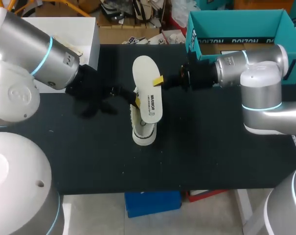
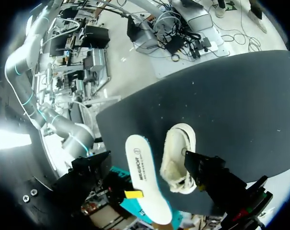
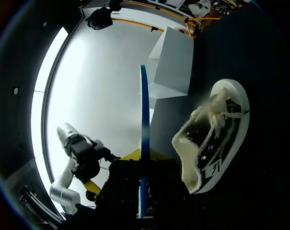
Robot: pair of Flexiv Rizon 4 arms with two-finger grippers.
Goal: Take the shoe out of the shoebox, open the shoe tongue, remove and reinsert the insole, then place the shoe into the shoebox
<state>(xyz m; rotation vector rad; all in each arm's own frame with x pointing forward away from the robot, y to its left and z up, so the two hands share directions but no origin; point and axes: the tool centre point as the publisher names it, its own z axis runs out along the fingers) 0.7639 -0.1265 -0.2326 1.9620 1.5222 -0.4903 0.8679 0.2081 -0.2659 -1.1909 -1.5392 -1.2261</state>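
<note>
One insole (image 1: 147,88), one shoe (image 1: 143,132), one shoebox (image 1: 236,23)

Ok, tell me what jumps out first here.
The white insole stands out first, held above mid-table in the right pincer. Below it the cream shoe sits on the black table, and the teal shoebox stands open at the far right corner.

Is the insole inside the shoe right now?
No, the insole is outside the shoe, clamped edge-on in the right gripper beside it.
</note>
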